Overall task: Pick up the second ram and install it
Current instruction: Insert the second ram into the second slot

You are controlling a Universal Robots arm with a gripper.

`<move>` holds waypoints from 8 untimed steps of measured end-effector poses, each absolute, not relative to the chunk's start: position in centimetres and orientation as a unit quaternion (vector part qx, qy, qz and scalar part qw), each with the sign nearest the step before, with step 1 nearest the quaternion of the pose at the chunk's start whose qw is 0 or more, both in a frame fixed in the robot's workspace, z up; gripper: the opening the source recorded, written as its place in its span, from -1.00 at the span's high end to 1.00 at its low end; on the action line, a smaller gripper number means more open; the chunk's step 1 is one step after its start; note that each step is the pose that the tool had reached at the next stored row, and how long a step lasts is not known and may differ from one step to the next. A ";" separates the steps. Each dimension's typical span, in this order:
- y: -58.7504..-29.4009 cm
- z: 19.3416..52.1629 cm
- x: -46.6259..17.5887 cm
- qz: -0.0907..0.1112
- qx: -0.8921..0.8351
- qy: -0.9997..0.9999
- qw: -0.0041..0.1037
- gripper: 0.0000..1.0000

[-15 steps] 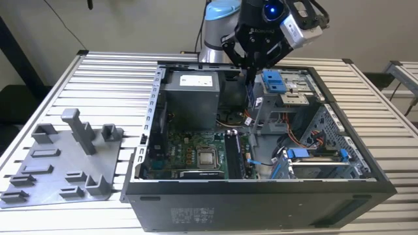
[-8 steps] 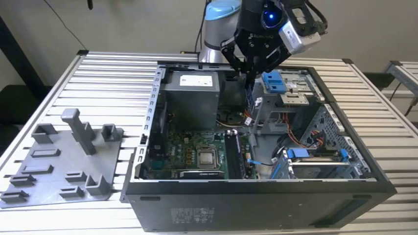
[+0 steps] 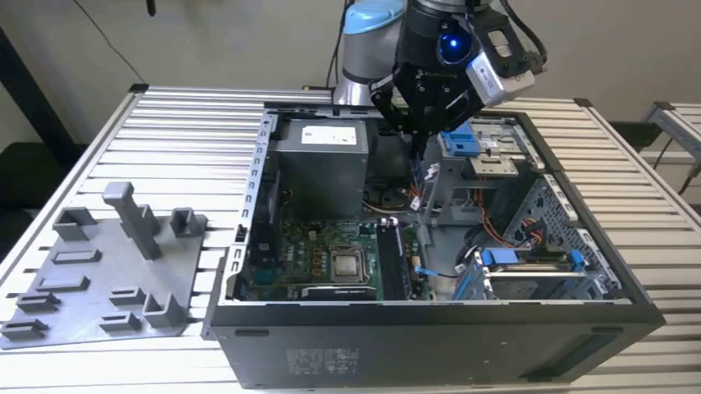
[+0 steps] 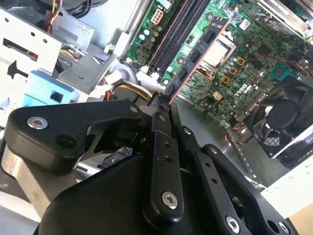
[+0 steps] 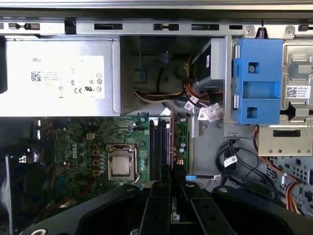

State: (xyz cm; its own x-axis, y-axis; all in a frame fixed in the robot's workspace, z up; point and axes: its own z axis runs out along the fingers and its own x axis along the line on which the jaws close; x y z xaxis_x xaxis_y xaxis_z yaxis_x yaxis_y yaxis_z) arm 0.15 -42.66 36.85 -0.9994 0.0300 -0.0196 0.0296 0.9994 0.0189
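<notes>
So that it may meet the slots [image 5: 160, 147] edge-on, the ram [image 3: 419, 164] is clamped upright in the gripper [image 3: 416, 130], above the case [image 3: 438, 345].

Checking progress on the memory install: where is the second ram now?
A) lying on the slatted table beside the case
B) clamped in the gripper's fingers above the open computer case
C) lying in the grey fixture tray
B: in the exterior view the second ram hangs from the gripper over the open computer case, and the second wrist view shows the fingers shut on its end.
</notes>
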 end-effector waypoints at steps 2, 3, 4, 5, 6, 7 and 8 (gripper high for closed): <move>-42.8 36.6 0.2 0.010 0.015 1.000 0.010 0.72; -42.9 36.5 0.2 0.010 0.015 1.000 0.010 0.72; -43.0 36.4 0.2 0.009 0.015 1.000 0.010 0.72; -43.0 36.3 0.2 0.009 0.015 1.000 0.010 0.72; -43.0 36.1 0.2 0.009 0.015 1.000 0.010 0.72; -43.1 36.0 0.2 0.009 0.015 1.000 0.010 0.72; -43.1 35.9 0.2 0.009 0.015 1.000 0.010 0.72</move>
